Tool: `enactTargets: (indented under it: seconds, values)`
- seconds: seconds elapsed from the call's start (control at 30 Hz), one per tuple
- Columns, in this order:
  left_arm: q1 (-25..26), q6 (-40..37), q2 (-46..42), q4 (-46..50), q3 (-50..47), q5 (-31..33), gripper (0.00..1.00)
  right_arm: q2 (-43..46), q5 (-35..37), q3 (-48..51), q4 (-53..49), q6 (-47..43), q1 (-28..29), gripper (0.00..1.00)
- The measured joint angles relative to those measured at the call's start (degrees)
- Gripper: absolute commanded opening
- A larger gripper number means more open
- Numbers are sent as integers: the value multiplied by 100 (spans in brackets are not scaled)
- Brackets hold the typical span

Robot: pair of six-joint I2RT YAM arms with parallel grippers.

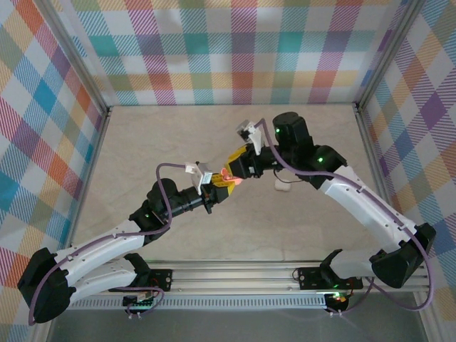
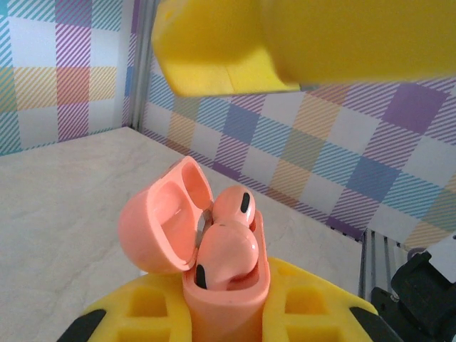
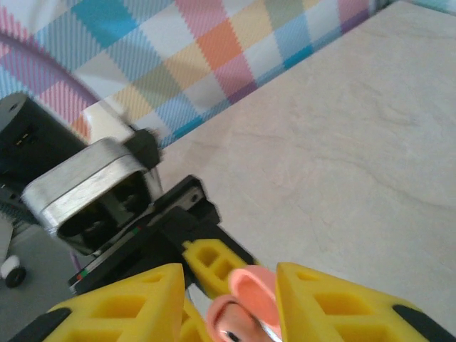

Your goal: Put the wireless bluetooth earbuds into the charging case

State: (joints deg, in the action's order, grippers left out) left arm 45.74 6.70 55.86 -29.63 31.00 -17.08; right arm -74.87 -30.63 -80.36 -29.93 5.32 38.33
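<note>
Two earbuds (image 2: 228, 246) fill the case (image 2: 226, 313) left fingers (image 2: 146, 312) clench; right fingers (image 3: 335, 303) hang parted.

Robot lab test cell. Aluminium frame posts (image 1: 80, 68) carry printed plaid walls (image 1: 235, 50) on three sides of a marble-look table (image 1: 178, 142). My left arm (image 1: 92, 253) and right arm (image 1: 356, 199) bolt to an extruded rail (image 1: 235, 274) at its near edge, purple cables (image 1: 171, 164) exposed.
</note>
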Motion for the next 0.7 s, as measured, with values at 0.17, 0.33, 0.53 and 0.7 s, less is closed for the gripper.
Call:
enactTargets:
  seconds: [0.17,0.33,0.53,0.7]
  values:
    - [0,-205,2,330,96,-199,0,-149,-444,-376,-258,417,-798,44]
    - [0,-391,7,494,361,-348,0,-474,-1220,-415,-358,686,-892,48]
    - [0,-564,317,575,761,-590,0,-837,-2098,-321,-452,807,-907,48]
    - [0,-614,520,549,826,-649,0,-960,-2691,-295,-472,883,-907,46]
